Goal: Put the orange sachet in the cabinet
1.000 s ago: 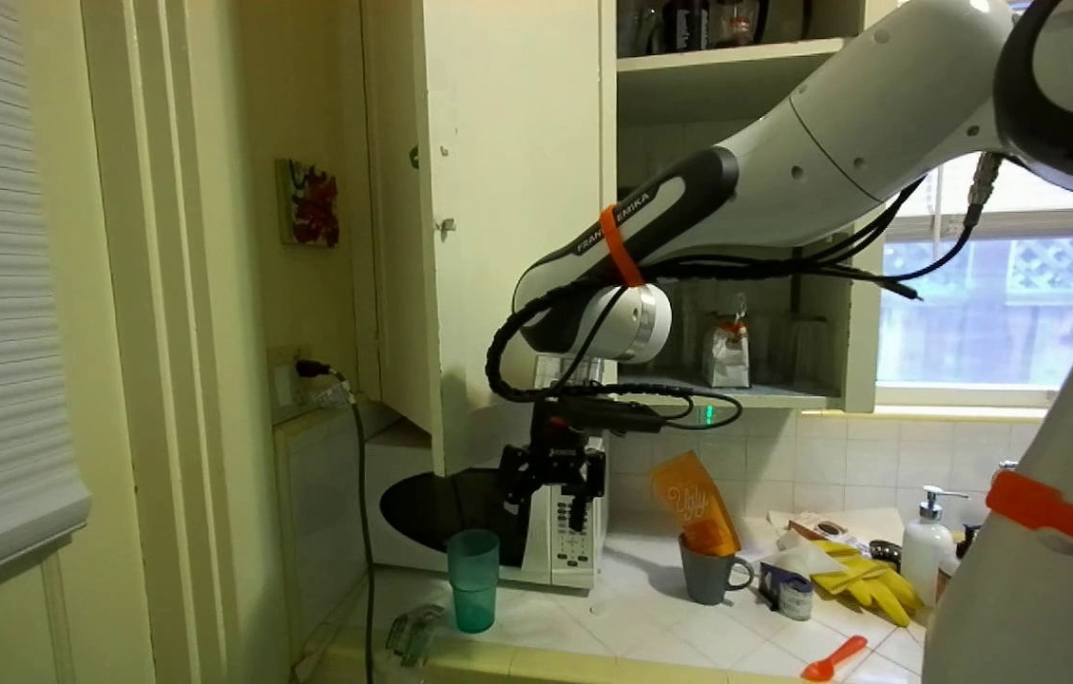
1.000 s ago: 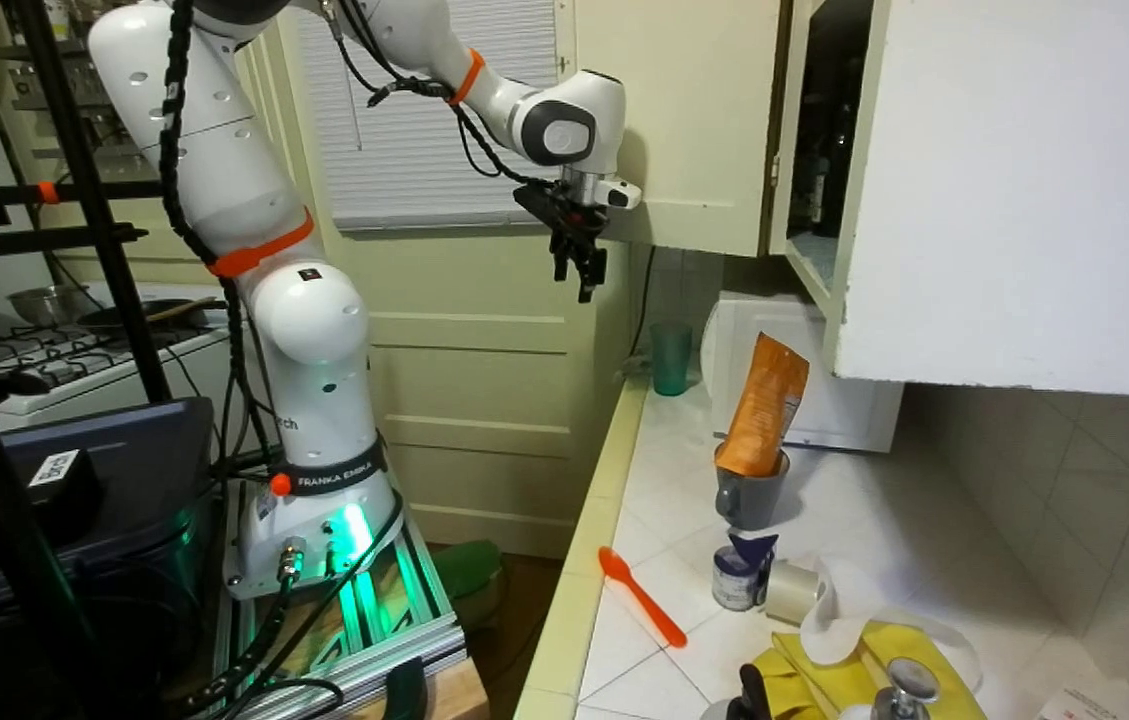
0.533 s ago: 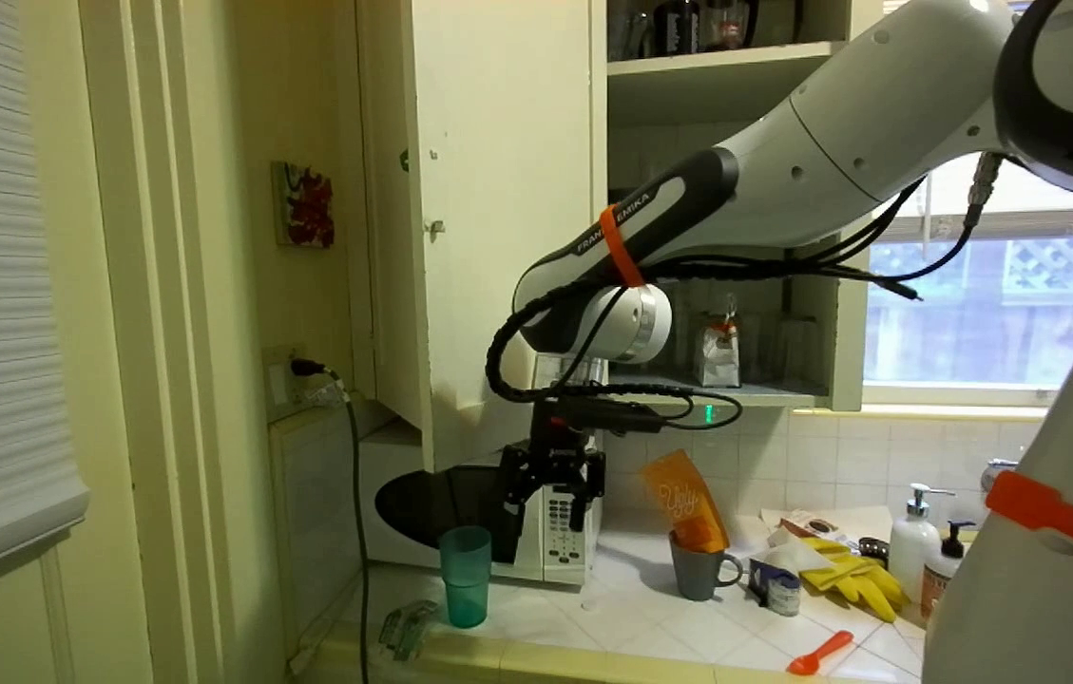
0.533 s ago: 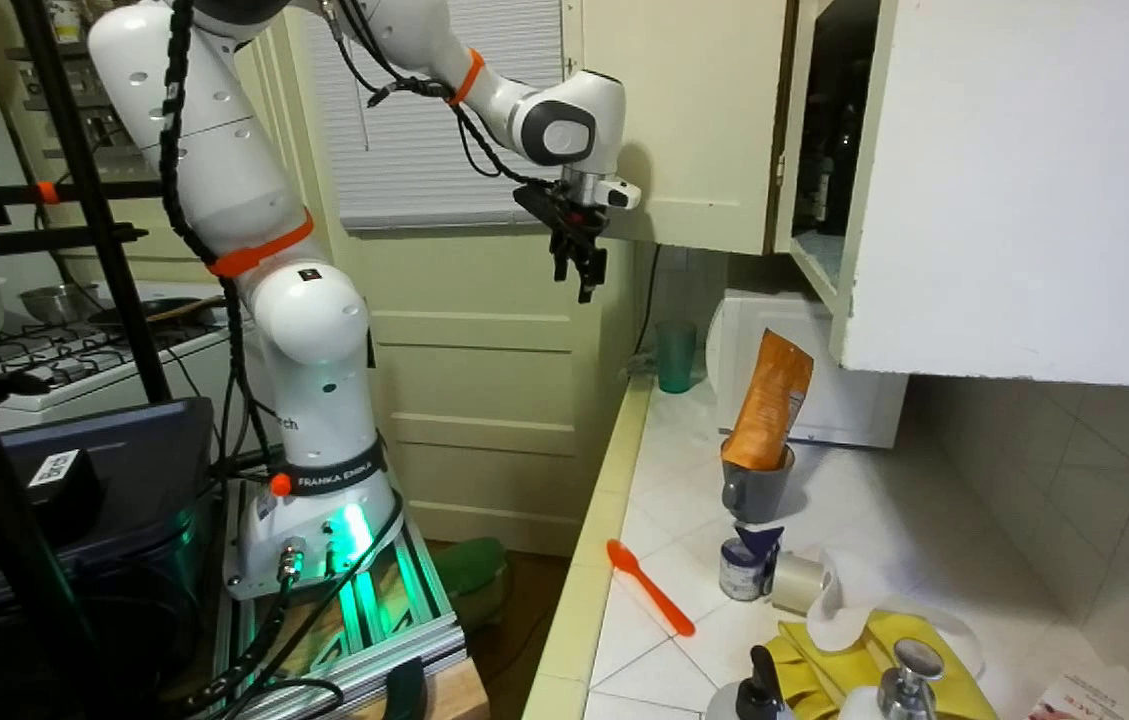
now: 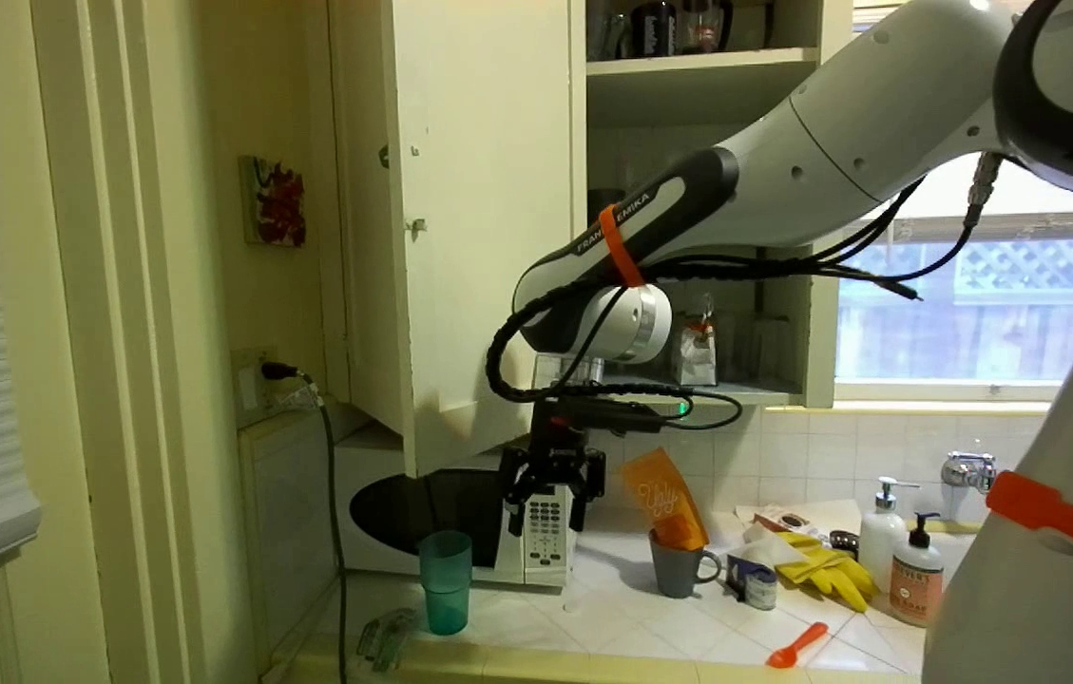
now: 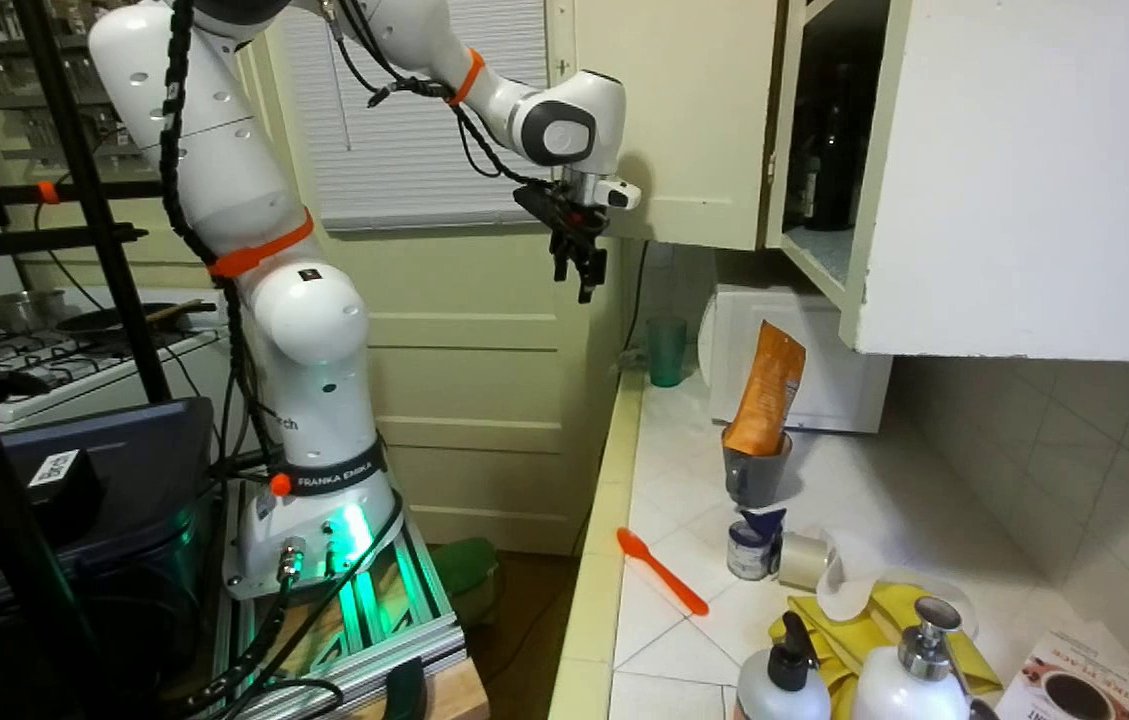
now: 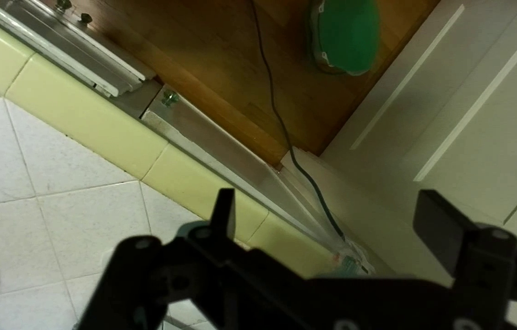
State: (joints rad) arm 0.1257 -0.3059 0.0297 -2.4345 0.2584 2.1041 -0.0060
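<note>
The orange sachet (image 5: 664, 489) stands tilted in a grey mug (image 5: 676, 568) on the white tiled counter; the sachet (image 6: 769, 385) and mug (image 6: 759, 480) show in both exterior views. The white cabinet (image 5: 702, 61) has its panelled door (image 5: 484, 237) swung open; the arm crosses in front of its shelves. A small silver bag (image 5: 696, 353) and glasses stand on the lower shelf. My gripper (image 5: 546, 522) points down, open and empty, in front of the microwave and apart from the sachet. In the wrist view the fingers (image 7: 326, 197) are wide apart; the sachet is out of view there.
A teal cup (image 5: 447, 581) stands before the microwave (image 5: 547, 541). A can (image 5: 760, 589), yellow gloves (image 5: 826, 570), an orange spoon (image 5: 797, 646) and soap bottles (image 5: 916, 579) lie or stand right of the mug. The open door hangs beside the gripper.
The arm keeps the same pose in both exterior views while the room and counter shift around it. In an exterior view the sachet, mug and cabinet have shifted left, the sachet nearer the gripper.
</note>
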